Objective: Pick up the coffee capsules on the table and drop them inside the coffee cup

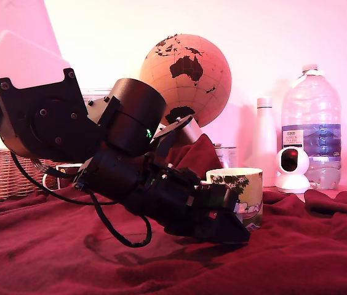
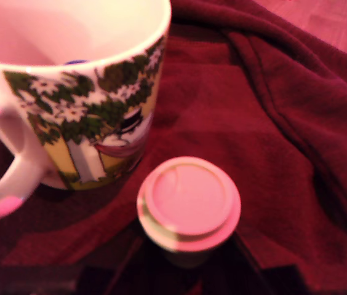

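Your gripper (image 2: pixel 189 270) straddles 1 pale capsule (image 2: pixel 189 204) – whether gripping I cannot tell – with the cup (image 2: pixel 81 104) just beside it, mouth up.

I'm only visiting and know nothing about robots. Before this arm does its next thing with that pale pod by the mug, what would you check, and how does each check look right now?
1. Pale capsule in sight: ok, it stands on the red blanket close in front of the wrist camera.
2. Tool lined up with it: ok, dark finger shapes show on either side of the capsule.
3. Tool closed on the capsule: cannot tell, the fingertips are too dark.
4. Coffee cup upright, mouth open: ok.
5. Room in the cup: cannot tell, though something blue peeks over its rim.
6. Cup clear of the capsule: ok, a gap of blanket separates them.
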You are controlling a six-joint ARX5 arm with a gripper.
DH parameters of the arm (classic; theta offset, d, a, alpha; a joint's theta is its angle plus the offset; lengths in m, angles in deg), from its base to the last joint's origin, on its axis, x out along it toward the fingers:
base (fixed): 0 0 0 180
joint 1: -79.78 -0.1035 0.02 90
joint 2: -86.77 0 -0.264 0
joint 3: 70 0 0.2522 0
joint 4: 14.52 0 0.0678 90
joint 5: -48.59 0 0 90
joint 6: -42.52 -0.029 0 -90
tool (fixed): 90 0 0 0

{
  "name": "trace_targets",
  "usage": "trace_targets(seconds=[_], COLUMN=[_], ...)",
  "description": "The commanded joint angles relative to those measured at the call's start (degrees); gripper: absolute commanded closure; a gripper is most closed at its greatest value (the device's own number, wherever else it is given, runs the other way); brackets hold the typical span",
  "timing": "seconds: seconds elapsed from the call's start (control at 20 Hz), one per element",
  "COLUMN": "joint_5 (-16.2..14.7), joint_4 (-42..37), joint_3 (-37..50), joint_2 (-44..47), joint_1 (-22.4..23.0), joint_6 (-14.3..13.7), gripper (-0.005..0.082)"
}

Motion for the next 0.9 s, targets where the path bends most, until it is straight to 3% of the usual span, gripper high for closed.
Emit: trace_targets(seconds=[0.0, 0.3, 0.45, 0.85], joint_5=[0.0, -0.1, -0.1, 0.0], joint_4=[-0.3, 5.5, 10.4, 21.0], joint_3=[-0.2, -0.2, -0.2, -0.2], joint_2=[0.5, -5.2, -9.0, -18.3], joint_1=[0.2, 0.3, 0.3, 0.2], joint_6=[-0.1, -0.4, -2.7, -3.8], gripper=[0.0562, 0.0562, 0.0561, 0.0561])
